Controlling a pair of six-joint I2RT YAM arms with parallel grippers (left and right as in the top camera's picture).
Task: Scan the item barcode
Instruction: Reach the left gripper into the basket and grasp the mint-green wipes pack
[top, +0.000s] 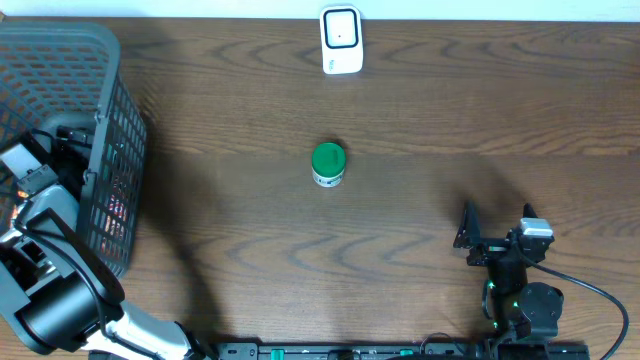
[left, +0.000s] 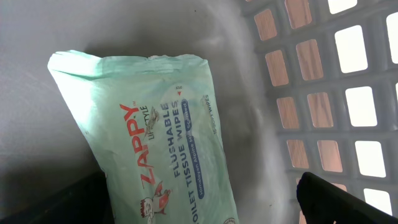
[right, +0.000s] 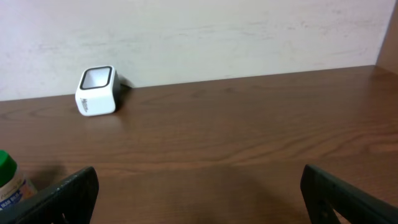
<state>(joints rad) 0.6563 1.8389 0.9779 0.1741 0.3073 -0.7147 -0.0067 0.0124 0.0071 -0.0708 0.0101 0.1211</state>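
While the left gripper (left: 202, 205) hangs spread over the wipes (left: 155, 124) in the basket (left: 311, 93) and the right gripper (right: 199, 193) rests spread too, nothing is held or scanned yet.

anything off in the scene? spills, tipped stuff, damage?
Nothing stands out. The green-capped bottle stands upright mid-table, the white scanner sits at the far edge, and the Zappy wipes pack lies intact in the gray basket.
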